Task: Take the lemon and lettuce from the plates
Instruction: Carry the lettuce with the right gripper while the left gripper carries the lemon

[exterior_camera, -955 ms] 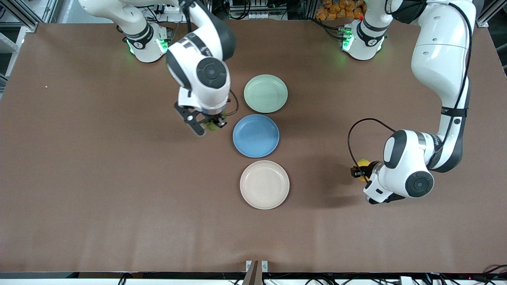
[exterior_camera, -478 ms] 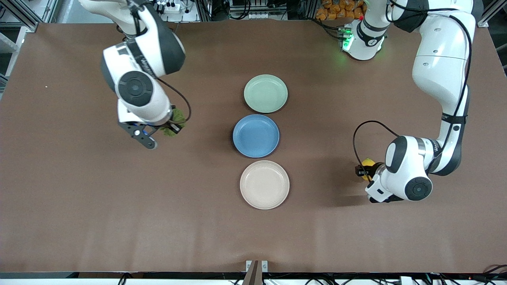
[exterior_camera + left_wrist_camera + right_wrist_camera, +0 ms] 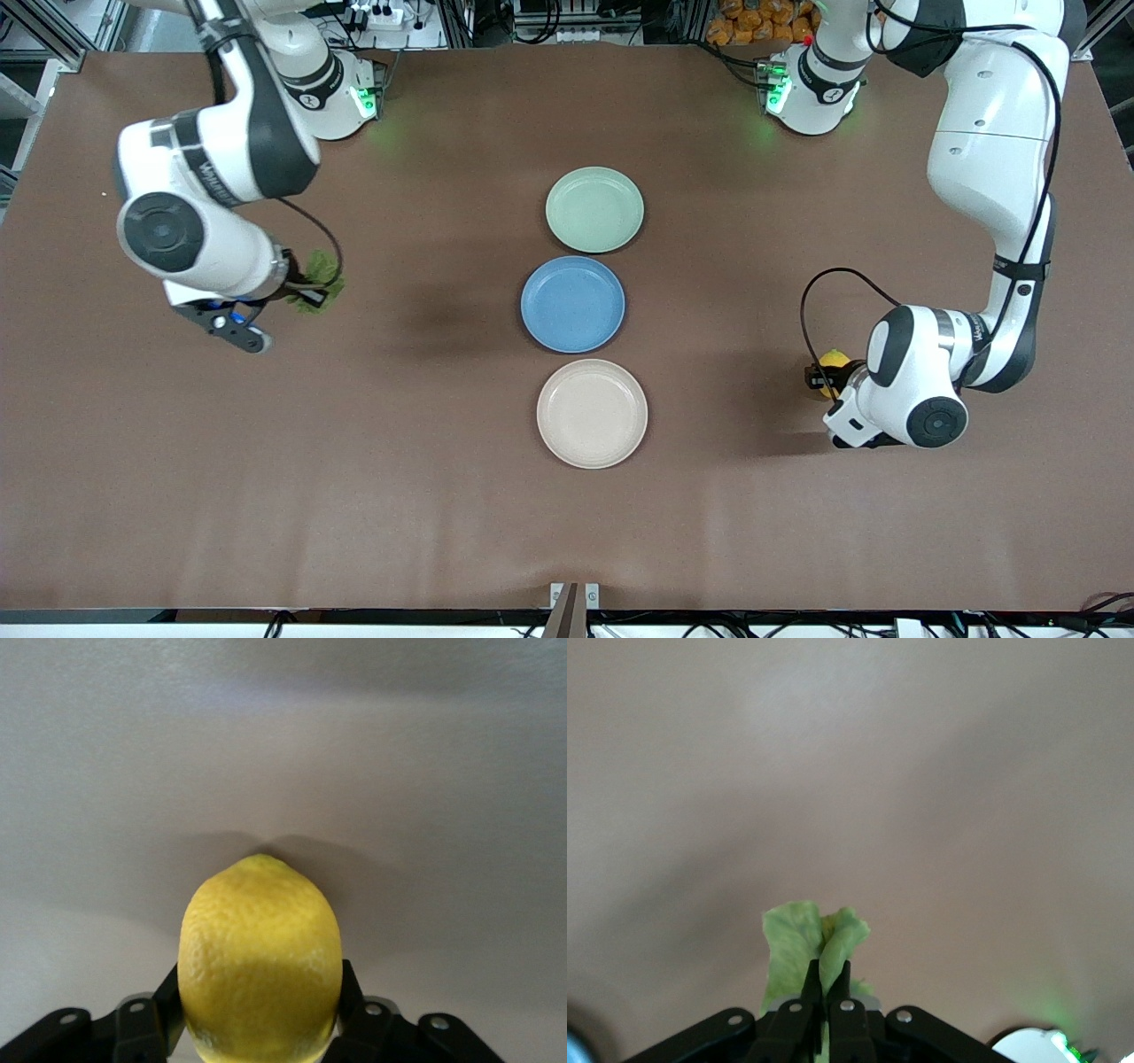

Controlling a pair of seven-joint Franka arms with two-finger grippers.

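Note:
The lemon (image 3: 834, 361) is small and bright yellow. It sits low at the table between the fingers of my left gripper (image 3: 819, 376), toward the left arm's end. In the left wrist view the lemon (image 3: 260, 957) fills the left gripper (image 3: 260, 997), with both black fingers against its sides. My right gripper (image 3: 308, 293) is shut on the ruffled green lettuce (image 3: 322, 265) over bare table toward the right arm's end. Up close, the lettuce (image 3: 793, 939) is pinched in the right gripper (image 3: 826, 971). The pale green plate (image 3: 594, 209) and the beige plate (image 3: 591, 413) hold nothing.
A blue plate (image 3: 572, 304) lies between the green and beige plates in a row across the table's middle. The brown table (image 3: 399, 496) stretches wide around them. Cables and boxes lie past the table's edge by the arm bases.
The right arm has swung from beside the blue plate toward its own end of the table, carrying the lettuce. The left arm has shifted slightly toward its end with the lemon.

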